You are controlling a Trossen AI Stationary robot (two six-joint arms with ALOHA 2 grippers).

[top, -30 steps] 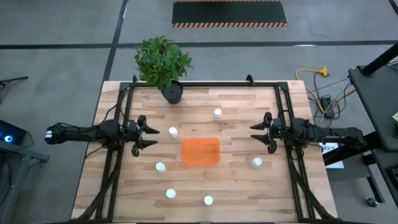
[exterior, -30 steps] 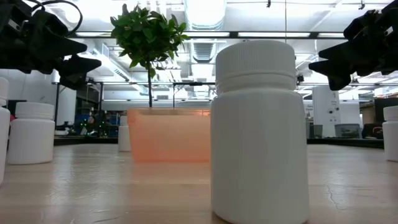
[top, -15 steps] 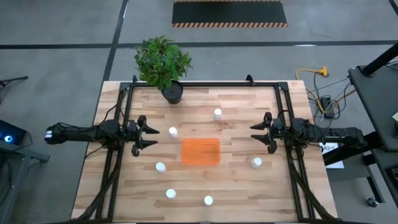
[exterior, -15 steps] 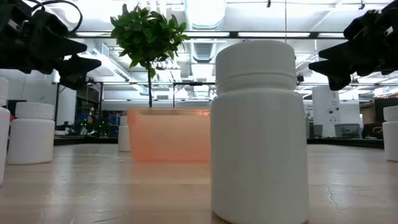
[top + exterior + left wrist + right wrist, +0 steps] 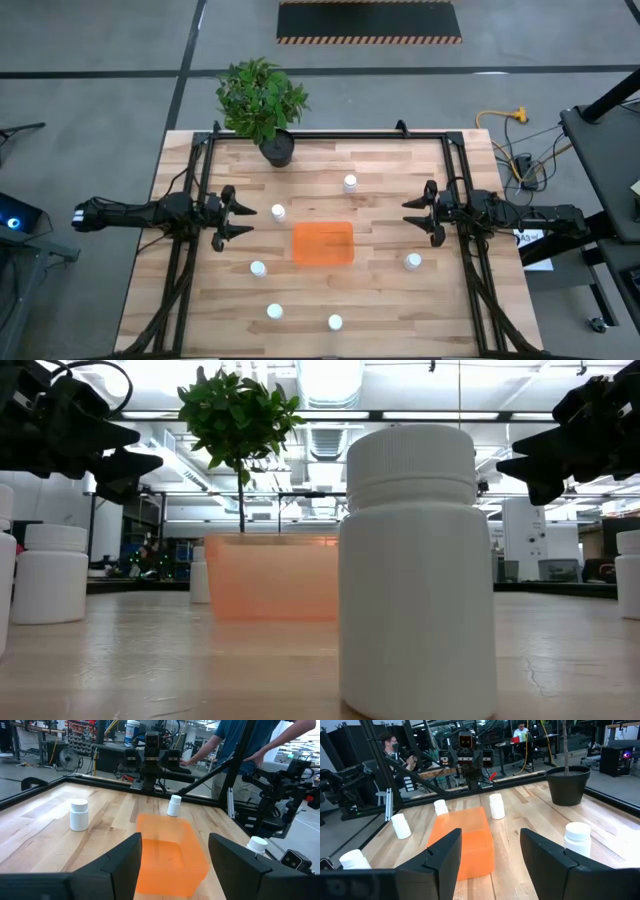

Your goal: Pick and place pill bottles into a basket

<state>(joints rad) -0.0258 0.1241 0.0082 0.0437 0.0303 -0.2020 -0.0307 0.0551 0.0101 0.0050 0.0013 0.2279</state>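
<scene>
In the middle of the wooden table (image 5: 380, 290) the orange basket (image 5: 322, 243) is sitting with nothing in it, six white pill bottles (image 5: 278, 212) are standing all around it, and the left gripper (image 5: 238, 216) and right gripper (image 5: 412, 212) are hanging at each side — fingers apart, holding nothing.

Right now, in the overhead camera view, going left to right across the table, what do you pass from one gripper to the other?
left gripper → bottle beside it → orange basket → bottle behind the basket → bottle at front right → right gripper, with both grippers hanging above the wooden table.
</scene>
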